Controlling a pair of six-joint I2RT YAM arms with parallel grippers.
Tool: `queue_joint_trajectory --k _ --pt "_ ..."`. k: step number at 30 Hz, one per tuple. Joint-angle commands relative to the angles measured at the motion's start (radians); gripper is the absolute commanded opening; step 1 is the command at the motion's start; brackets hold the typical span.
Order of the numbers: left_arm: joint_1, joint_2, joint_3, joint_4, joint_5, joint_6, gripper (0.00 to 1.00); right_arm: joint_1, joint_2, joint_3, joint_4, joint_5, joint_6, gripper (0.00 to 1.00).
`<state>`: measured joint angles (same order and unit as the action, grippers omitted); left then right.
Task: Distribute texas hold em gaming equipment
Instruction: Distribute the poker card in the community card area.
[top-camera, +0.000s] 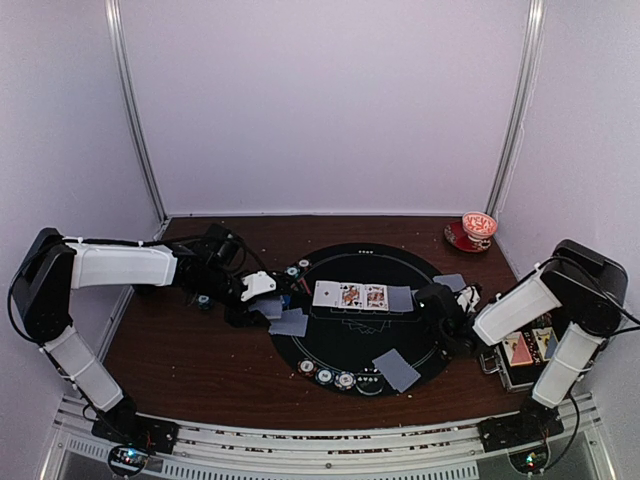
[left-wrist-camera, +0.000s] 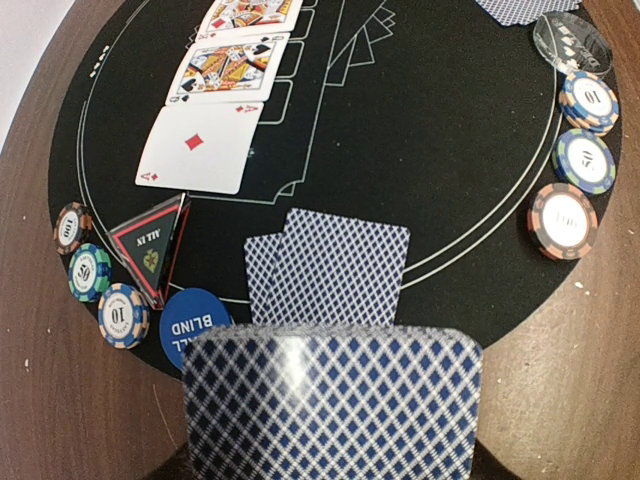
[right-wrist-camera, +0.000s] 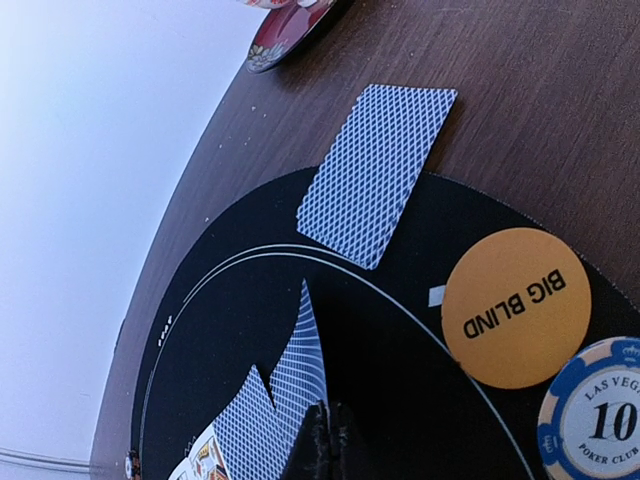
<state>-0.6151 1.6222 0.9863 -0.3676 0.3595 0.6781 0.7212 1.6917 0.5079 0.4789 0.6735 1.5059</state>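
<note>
Holding | left pincer gripping face-down deck | right pincer clamped shut on tilted card

Face-up cards lie in a row on the black mat, chips along its near edge.

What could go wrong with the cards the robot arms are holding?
The right gripper pinches one card by just its edge, tilted above the mat. It might slip out or land face-up. The left gripper holds a stack of cards right by two dealt cards and the blue blind disc. Lowering the stack might shove them out of place.
</note>
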Motion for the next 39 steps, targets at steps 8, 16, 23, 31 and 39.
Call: queue_joint_trajectory --k 8,16,23,31,39 --pt "0.005 0.004 0.005 0.023 0.006 -0.008 0.61 -0.009 0.037 0.041 -0.051 0.072 0.046 0.01" --pt "0.004 0.004 0.005 0.024 0.003 -0.008 0.61 -0.014 0.056 0.047 -0.033 0.052 0.027 0.14" --pt "0.005 0.005 0.005 0.024 0.006 -0.008 0.61 -0.014 0.013 0.035 -0.031 0.029 0.000 0.25" --pt "0.005 0.005 0.006 0.023 0.007 -0.008 0.61 -0.007 -0.033 0.010 -0.020 0.001 -0.024 0.41" --pt "0.004 0.004 0.005 0.024 0.009 -0.010 0.61 -0.001 -0.072 0.008 -0.062 0.010 -0.041 0.51"
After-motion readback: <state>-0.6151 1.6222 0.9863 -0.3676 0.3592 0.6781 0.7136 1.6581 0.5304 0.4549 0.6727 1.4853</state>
